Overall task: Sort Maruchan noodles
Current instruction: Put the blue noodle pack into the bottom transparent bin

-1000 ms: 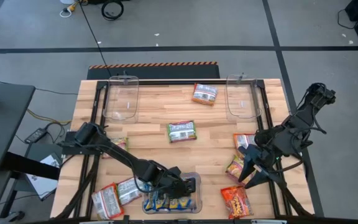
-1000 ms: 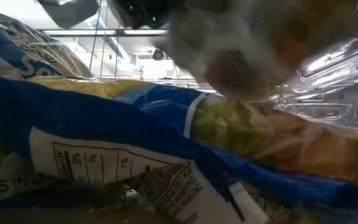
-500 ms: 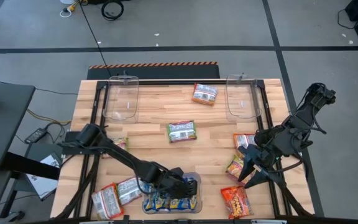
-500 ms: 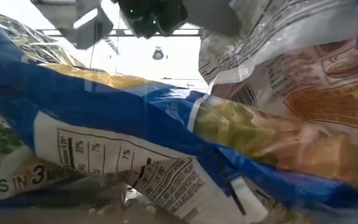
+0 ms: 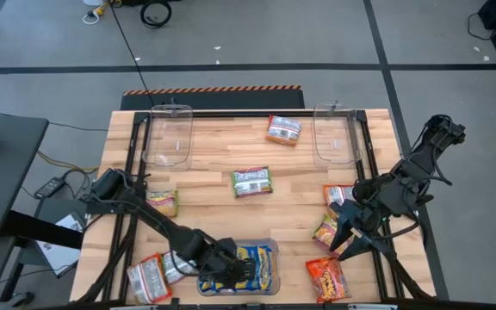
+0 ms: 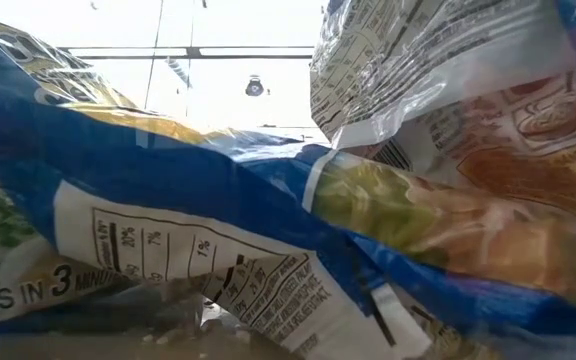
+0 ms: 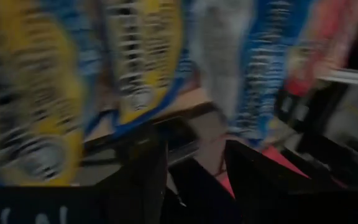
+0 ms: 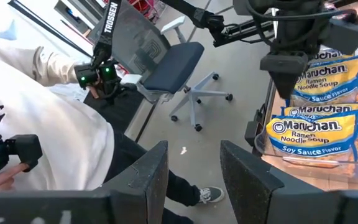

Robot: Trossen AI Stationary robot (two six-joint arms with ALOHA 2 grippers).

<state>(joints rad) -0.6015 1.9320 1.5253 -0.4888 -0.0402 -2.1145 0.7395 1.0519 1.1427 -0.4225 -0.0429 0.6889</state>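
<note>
Left gripper [image 5: 216, 269] now over blue-yellow packets [image 5: 246, 267]

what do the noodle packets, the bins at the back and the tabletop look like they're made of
Noodle packets: thin glossy printed plastic film, judging by the crinkles and sheen.
Bins: clear hard plastic, probably; the wood shows through them and their rims catch glare.
Tabletop: pale wood in jointed strips, matte finish, likely butcher block.

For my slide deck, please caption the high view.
Left tool over a bin of blue-and-yellow noodle packets; right arm waits at the table's right.
</note>
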